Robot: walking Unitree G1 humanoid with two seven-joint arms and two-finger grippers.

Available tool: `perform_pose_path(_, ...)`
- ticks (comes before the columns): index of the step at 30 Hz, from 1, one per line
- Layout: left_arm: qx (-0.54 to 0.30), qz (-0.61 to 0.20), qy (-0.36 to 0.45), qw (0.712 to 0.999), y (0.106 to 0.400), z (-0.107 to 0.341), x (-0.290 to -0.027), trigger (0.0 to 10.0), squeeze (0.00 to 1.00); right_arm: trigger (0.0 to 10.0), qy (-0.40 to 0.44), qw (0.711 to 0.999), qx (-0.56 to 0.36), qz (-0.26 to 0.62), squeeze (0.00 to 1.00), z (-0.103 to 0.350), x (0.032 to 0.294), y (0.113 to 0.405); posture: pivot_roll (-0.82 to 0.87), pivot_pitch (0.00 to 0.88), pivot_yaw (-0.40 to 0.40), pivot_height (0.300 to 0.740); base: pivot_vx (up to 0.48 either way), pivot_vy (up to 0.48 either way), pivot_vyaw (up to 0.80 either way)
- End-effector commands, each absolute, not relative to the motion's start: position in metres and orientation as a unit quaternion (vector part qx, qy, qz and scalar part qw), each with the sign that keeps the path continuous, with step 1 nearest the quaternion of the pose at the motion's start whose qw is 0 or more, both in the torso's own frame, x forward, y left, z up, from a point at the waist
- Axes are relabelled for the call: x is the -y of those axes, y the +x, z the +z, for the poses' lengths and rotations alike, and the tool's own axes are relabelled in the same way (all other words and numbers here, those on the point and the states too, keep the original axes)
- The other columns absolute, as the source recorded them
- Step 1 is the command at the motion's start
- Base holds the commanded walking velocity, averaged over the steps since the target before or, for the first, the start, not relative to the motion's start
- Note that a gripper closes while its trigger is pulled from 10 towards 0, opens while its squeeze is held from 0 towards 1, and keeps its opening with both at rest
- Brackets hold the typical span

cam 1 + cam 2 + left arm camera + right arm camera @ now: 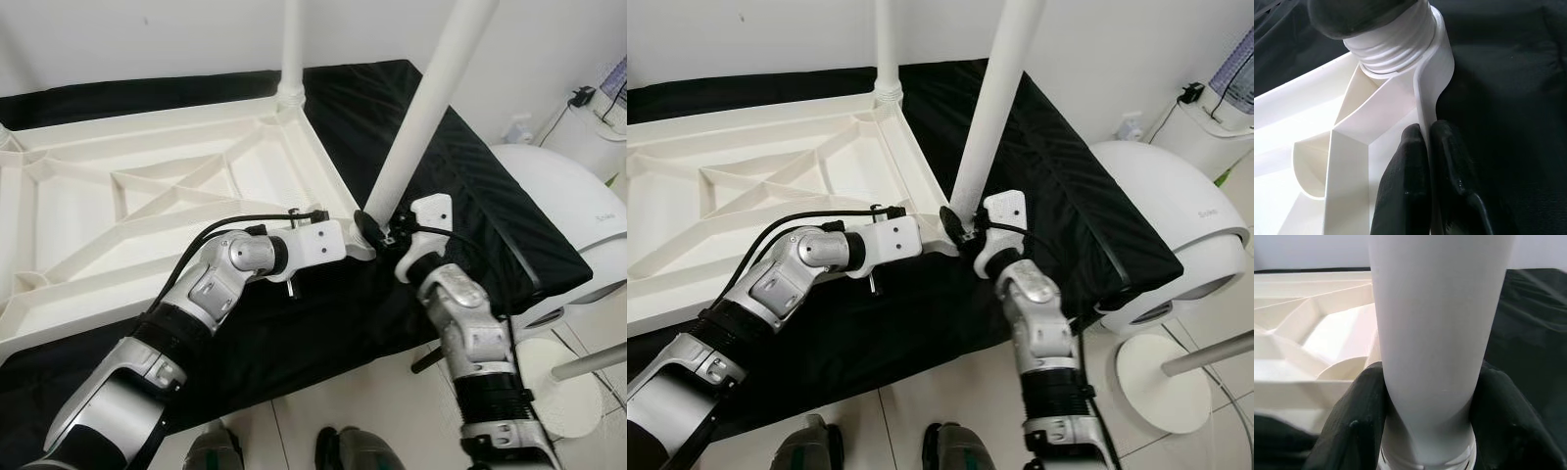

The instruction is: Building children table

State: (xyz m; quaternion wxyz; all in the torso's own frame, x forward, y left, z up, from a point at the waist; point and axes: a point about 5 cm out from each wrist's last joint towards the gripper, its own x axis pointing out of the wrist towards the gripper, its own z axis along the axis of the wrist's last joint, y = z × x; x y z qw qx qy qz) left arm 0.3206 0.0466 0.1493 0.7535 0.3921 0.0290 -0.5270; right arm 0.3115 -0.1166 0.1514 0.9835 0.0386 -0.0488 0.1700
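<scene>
In the left eye view, a white tabletop [147, 196] lies upside down on a black cloth [470, 186], its ribbed underside up. One leg [291, 44] stands upright at the far corner; a second leg [426, 103] rises, tilted, from the near right corner. The left gripper [351, 238] reaches in from the left to the rim by that corner, and the right gripper [377, 227] meets the base of the tilted leg from the right. A white rounded appliance [563, 206] stands on the floor to the right of the cloth. The right eye view shows the same layout, with the robot's feet [882, 446] on pale tiles below. In the left wrist view, the two black fingers [1405, 186] are pinched together on the thin white rim [1425, 112] of the tabletop, one on each side, just short of the threaded socket [1396, 46] where the leg sits. In the right wrist view, the fingers [1359, 426] are clamped on the leg [1437, 333], one on each side, just above its base.
</scene>
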Motion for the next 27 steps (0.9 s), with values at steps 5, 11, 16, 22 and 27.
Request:
perform_pose_path(5, -0.006, -0.581, 0.397, 0.711, 0.3043, 0.148, -0.0229, 10.0, 0.0, 10.0, 0.068, 0.996, 0.041, 0.048, 0.0, 0.1485, 0.1022, 0.3169, -0.03, 0.082, -0.045, 0.74, 0.0, 0.0, 0.0)
perform_pose_path(11, -0.005, -0.58, 0.397, 0.711, 0.3051, 0.1494, -0.0224, 10.0, 0.0, 10.0, 0.061, 0.997, 0.043, 0.004, 0.0, 0.1502, 0.1006, 0.3183, -0.03, 0.079, -0.046, 0.74, 0.0, 0.0, 0.0)
perform_pose_path(16, -0.005, -0.578, 0.398, 0.712, 0.3061, 0.1503, -0.0237, 10.0, 0.0, 10.0, 0.063, 0.997, 0.039, 0.001, 0.0, 0.1489, 0.1008, 0.3167, -0.03, 0.077, -0.047, 0.74, 0.0, 0.0, 0.0)
perform_pose_path(22, -0.004, -0.577, 0.398, 0.713, 0.3065, 0.1504, -0.0234, 10.0, 0.0, 10.0, 0.069, 0.997, 0.042, 0.002, 1.0, 0.1484, 0.1009, 0.3151, -0.03, 0.076, -0.046, 0.74, 0.0, 0.0, 0.0)
perform_pose_path(27, -0.003, -0.576, 0.399, 0.714, 0.3074, 0.1513, -0.0222, 10.0, 0.0, 10.0, 0.072, 0.996, 0.054, 0.001, 1.0, 0.1509, 0.1043, 0.3151, -0.03, 0.076, -0.045, 0.74, 0.0, 0.0, 0.0)
